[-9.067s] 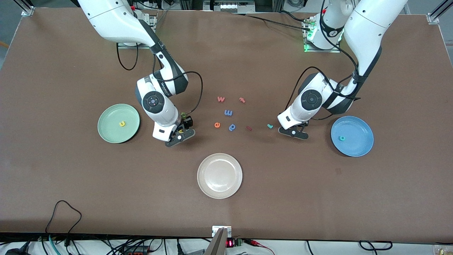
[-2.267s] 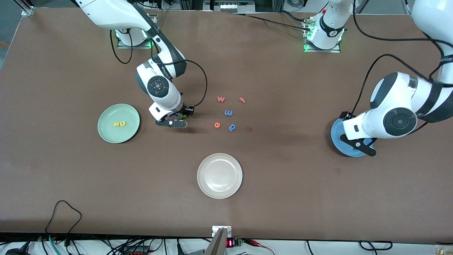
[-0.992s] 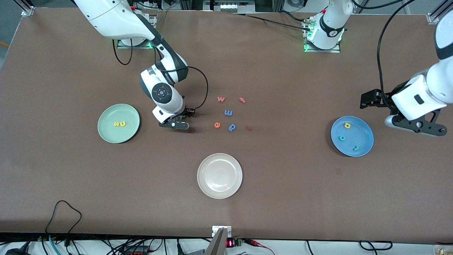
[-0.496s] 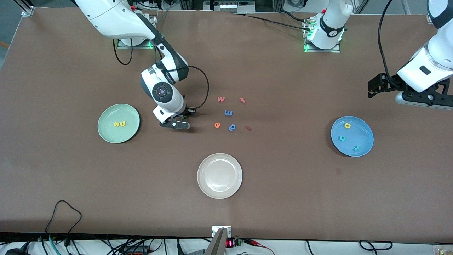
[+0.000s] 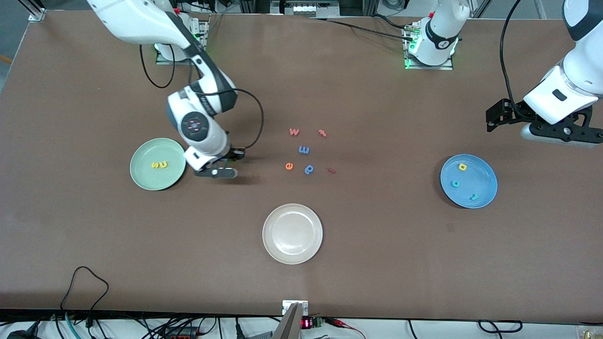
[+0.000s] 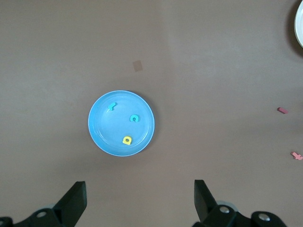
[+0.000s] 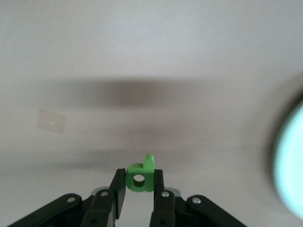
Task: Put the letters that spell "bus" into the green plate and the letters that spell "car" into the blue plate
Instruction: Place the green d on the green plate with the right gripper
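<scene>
Green b (image 7: 140, 177) now sits pinched in your right gripper (image 7: 138, 188), lifted and carried to just beside the green plate (image 5: 141, 178), while your left gripper (image 6: 137, 201) waits open above the table near the blue plate (image 5: 485, 195).

So the brown bench (image 5: 377, 263) has three plates sitting on it: green plate (image 5: 141, 176) toward the right arm's end, blue plate (image 5: 485, 193) toward the left arm's end, white plate (image 5: 292, 254) nearest the camera. Loose letters (image 5: 304, 150) lie mid-bench.

High front camera, two wrist cameras
</scene>
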